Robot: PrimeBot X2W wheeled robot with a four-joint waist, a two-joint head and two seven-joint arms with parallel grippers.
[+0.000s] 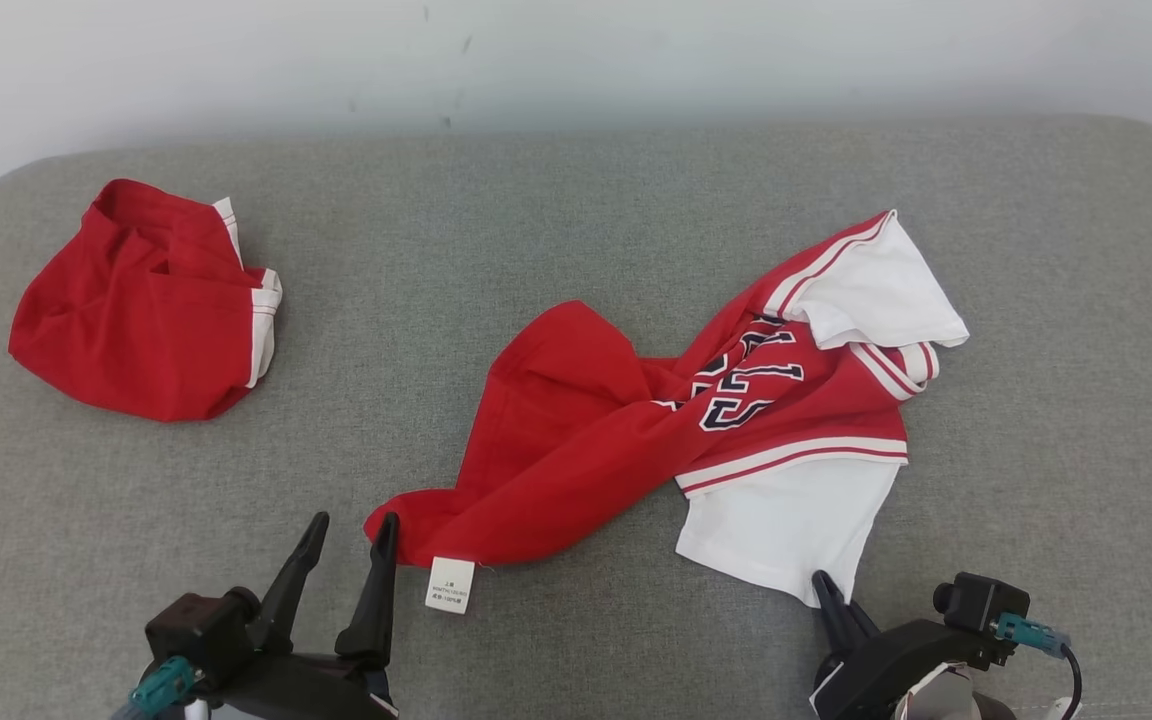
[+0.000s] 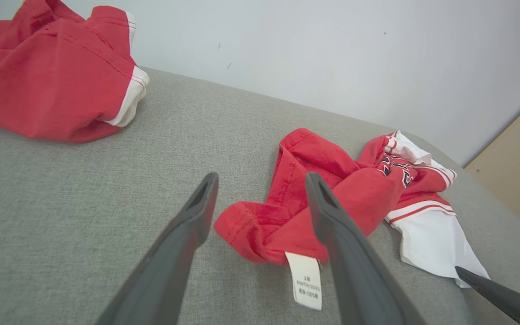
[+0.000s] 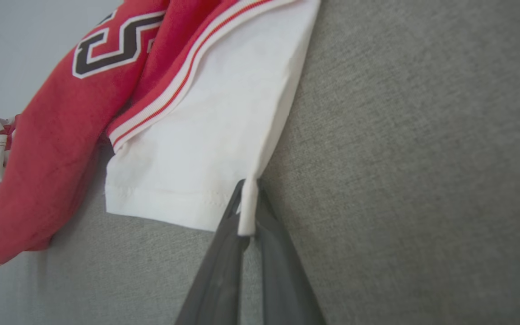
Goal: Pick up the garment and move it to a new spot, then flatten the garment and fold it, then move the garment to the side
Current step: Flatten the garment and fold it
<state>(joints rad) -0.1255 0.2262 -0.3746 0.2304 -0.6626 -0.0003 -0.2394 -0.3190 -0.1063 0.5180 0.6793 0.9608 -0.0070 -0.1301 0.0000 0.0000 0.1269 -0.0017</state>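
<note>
A red jersey-style garment (image 1: 636,440) with white sleeves and dark numbers lies crumpled across the middle of the grey surface, also seen in the left wrist view (image 2: 332,194) and the right wrist view (image 3: 188,126). My left gripper (image 1: 351,535) stands open at the garment's near left corner, its fingers (image 2: 197,216) on either side of the red hem, beside a white care label (image 1: 449,585). My right gripper (image 1: 829,592) is shut on the corner of the white sleeve (image 3: 247,212).
A second red garment with white trim (image 1: 141,305) lies bunched at the far left. The grey padded surface (image 1: 1036,450) ends at a white wall behind. Bare fabric lies to the right and along the near edge.
</note>
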